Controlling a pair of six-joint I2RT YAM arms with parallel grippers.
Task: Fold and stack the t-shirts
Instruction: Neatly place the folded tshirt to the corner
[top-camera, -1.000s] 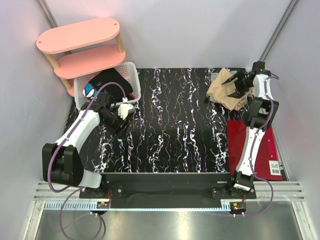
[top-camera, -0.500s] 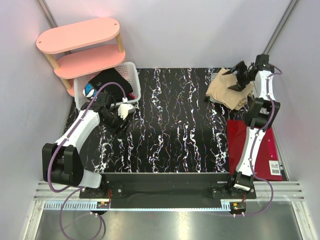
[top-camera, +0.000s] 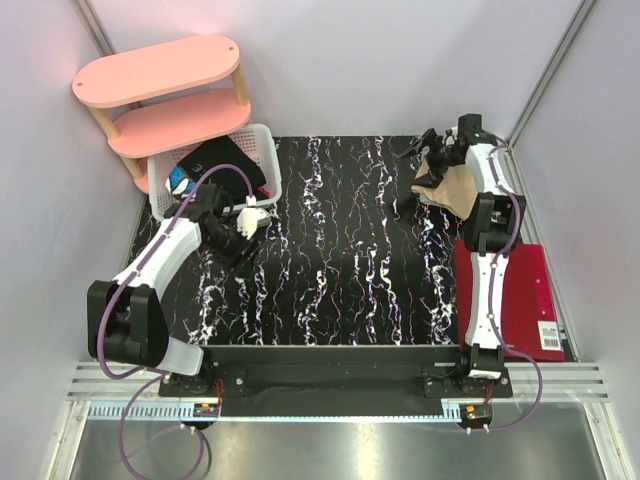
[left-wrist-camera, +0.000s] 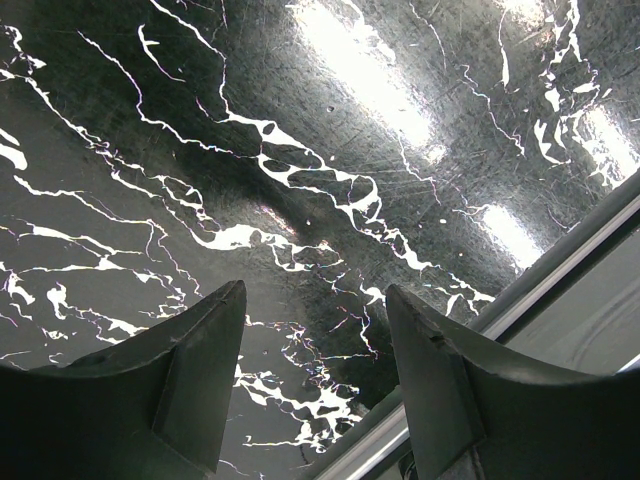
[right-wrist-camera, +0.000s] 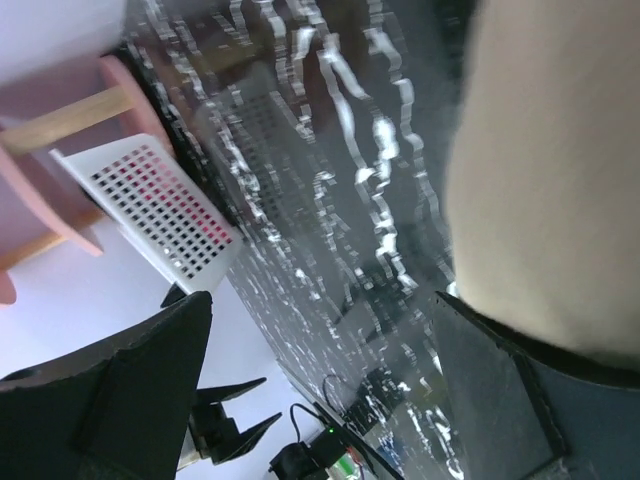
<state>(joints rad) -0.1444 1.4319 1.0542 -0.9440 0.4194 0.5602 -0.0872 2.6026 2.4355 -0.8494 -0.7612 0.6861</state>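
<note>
The tan-beige t-shirt (top-camera: 458, 187) lies crumpled at the back right of the black marbled table (top-camera: 350, 250). It fills the upper right of the blurred right wrist view (right-wrist-camera: 560, 170). My right gripper (top-camera: 420, 148) is open and empty, raised just beyond the shirt's back left edge, with its jaws spread wide in its wrist view (right-wrist-camera: 320, 350). My left gripper (top-camera: 233, 245) points down at the table's left side, in front of the basket. It is open and empty over bare table (left-wrist-camera: 315, 300). The light grey t-shirt shows at the edges beneath the tan shirt.
A white basket (top-camera: 265, 160) with dark cloth in it stands at the back left, also showing in the right wrist view (right-wrist-camera: 150, 200). A pink two-tier shelf (top-camera: 165, 75) stands behind it. The red folder (top-camera: 525, 300) lies flat at the right edge.
My right arm has swung left from the far right corner across the tan shirt, so its gripper is now at the shirt's back left side. The left arm has hardly moved.
</note>
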